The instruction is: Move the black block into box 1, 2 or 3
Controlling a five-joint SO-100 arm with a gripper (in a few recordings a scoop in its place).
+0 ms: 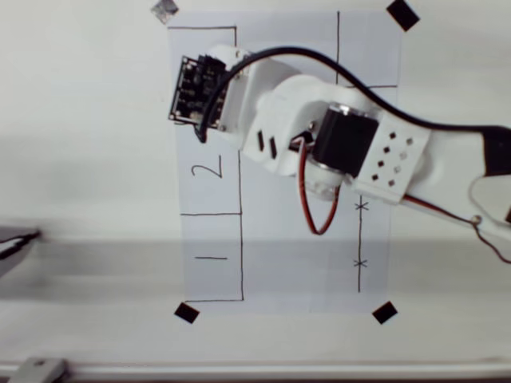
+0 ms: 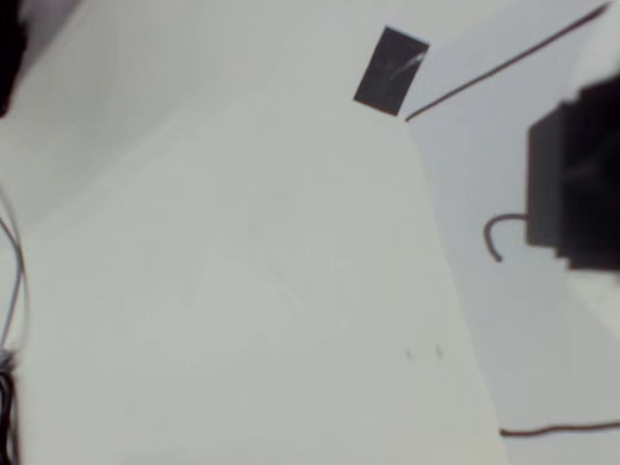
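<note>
Stretching bare left of the white paper [image 1: 271, 263], the counter [image 1: 88, 159] leaves open room. The white arm [image 1: 319, 120] reaches across the sheet, its wrist over box 3 [image 1: 182, 56] at the top-left corner. A blurred dark shape at the wrist view's right edge, likely the black block [image 2: 576, 184], sits over the paper inside the pen line, near a tape square [image 2: 389, 70]. Whether the claw is open or closed, I cannot tell.

Overhead view: the arm [image 1: 319, 128] has white plastic shells with rounded joint housings. A black servo motor [image 1: 345, 142] sits in the middle link, beside a white bracket [image 1: 395, 155] pierced by two rows of small dark holes. A thick black cable [image 1: 319, 60] arcs over the top; a thin red wire [image 1: 307, 199] loops below. A black circuit board [image 1: 192, 89] caps the left end.
</note>
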